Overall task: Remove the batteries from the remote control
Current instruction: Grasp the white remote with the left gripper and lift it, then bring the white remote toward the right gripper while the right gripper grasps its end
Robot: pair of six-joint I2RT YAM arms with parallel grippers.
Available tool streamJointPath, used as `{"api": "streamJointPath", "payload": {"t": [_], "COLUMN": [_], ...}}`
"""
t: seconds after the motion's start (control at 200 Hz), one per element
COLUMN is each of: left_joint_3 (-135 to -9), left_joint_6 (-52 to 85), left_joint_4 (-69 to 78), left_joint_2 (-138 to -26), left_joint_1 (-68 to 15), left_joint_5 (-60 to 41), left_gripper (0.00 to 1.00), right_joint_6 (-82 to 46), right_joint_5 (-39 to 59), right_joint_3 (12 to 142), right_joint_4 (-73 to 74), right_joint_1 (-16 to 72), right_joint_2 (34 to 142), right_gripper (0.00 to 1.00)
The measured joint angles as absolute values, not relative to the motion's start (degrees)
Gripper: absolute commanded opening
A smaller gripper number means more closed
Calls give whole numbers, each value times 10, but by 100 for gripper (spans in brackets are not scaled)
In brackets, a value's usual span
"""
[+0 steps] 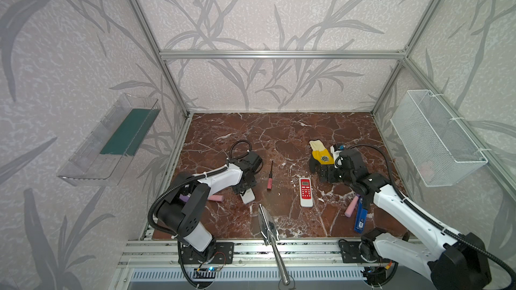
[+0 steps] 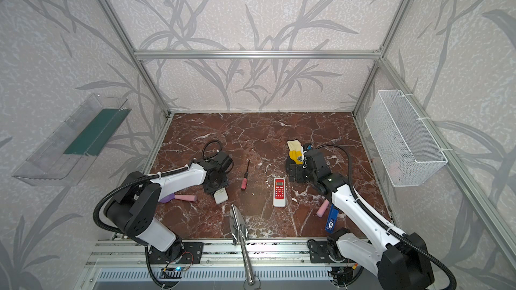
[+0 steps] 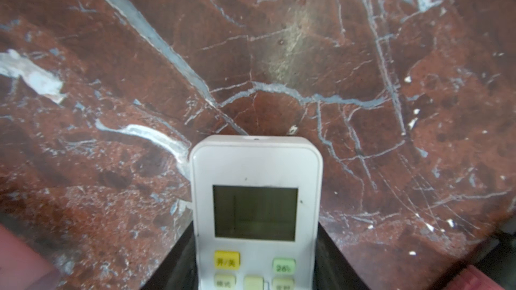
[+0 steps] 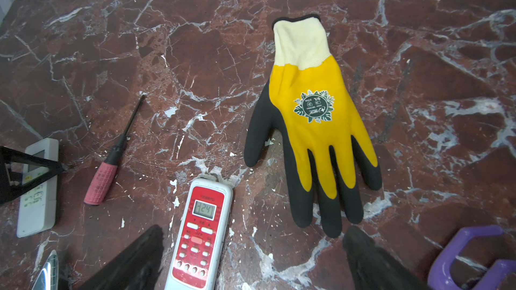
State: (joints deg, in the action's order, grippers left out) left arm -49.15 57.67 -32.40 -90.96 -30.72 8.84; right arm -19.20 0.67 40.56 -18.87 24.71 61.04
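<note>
**Left gripper straddles the white remote; batteries out of sight**

The left gripper [image 3: 255, 220] is down at the marble table [image 1: 279, 135], with a black finger [image 3: 181, 263] along each long edge of the white remote [image 3: 255, 163]. The remote lies face up, screen and buttons showing. The fingers sit tight beside the casing, but whether they pinch it or only flank it cannot be told. The right gripper [image 4: 254, 230] hangs empty with its jaws wide apart. It is above the screen end of the red remote [image 4: 199, 235] and the fingertips of a yellow-and-black work glove [image 4: 315, 124].

No batteries show in any view. Both remotes lie buttons up, so the batteries are probably in a bay on the underside, against the table.

The step in hand looks like securing the white remote, at the very start of the task, with nothing unloaded. The next move calls for a firm pinch across the remote's narrow width. The remote then needs lifting and turning so its back faces up, where the free right gripper can work the cover. The smooth casing may slip or pivot. The pink-handled screwdriver [image 1: 270, 177], lying between the two remotes, should be kept clear of.
</note>
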Motion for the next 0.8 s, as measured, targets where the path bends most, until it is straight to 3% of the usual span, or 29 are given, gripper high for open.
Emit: {"api": "streamJointPath", "payload": {"t": [0.215,0.46,0.8], "left_joint_3": [-482,-460,-451], "left_joint_6": [562,550,561], "left_joint_4": [-282,-180,-68], "left_joint_2": [-832,-742,-733], "left_joint_1": [-307,-308,-318], "left_joint_5": [83,50,10], "left_gripper": [23,23,23], "right_joint_6": [-186,-210,-256], "right_joint_5": [81,138,157], "right_joint_3": [372,362,424], "right_joint_4": [-112,-10,104], "right_joint_1": [276,340,439], "right_joint_2": [610,624,769], "right_gripper": [99,86,74]}}
